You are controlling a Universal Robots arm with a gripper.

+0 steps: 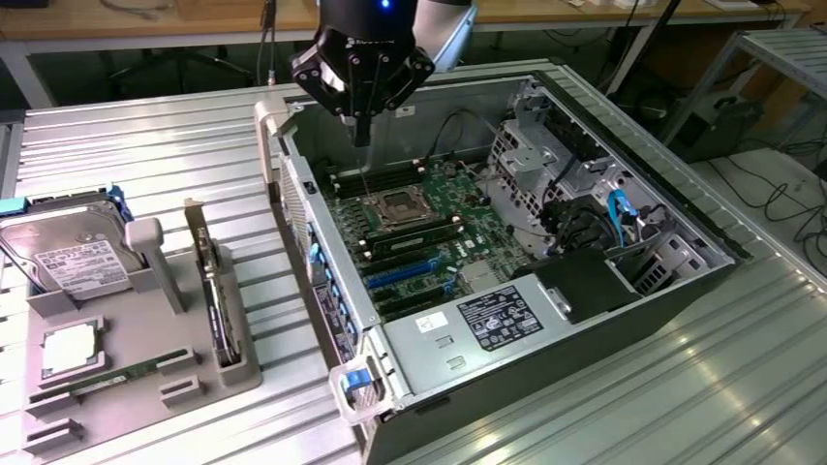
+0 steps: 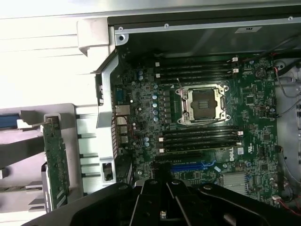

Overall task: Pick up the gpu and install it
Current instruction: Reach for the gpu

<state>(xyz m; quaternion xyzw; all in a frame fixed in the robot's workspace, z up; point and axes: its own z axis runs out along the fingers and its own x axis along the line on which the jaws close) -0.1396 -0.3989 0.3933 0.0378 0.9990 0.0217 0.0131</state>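
The gpu (image 1: pixel 215 291) is a thin dark card standing on edge in a slot of the grey holder (image 1: pixel 194 383), its silver bracket at the far end. It stands outside the open computer case (image 1: pixel 646 189), towards the exterior view's left. In the wrist view the gpu (image 2: pixel 56 162) shows its green component face beside the case wall. My gripper (image 1: pixel 362 136) hangs shut above the motherboard (image 1: pixel 420 228), over the memory slots near the processor socket (image 1: pixel 391 208), with nothing between its fingers. My gripper (image 2: pixel 160 181) is well apart from the card.
The holder also carries a silver hard drive (image 1: pixel 72 257), a processor chip (image 1: pixel 65 351) and a narrow green memory stick (image 1: pixel 123 373). Inside the case are blue expansion slots (image 1: pixel 403 276), a power supply (image 1: pixel 498 320) and drive cages (image 1: pixel 556 155). Ribbed metal table (image 1: pixel 672 387) surrounds everything.
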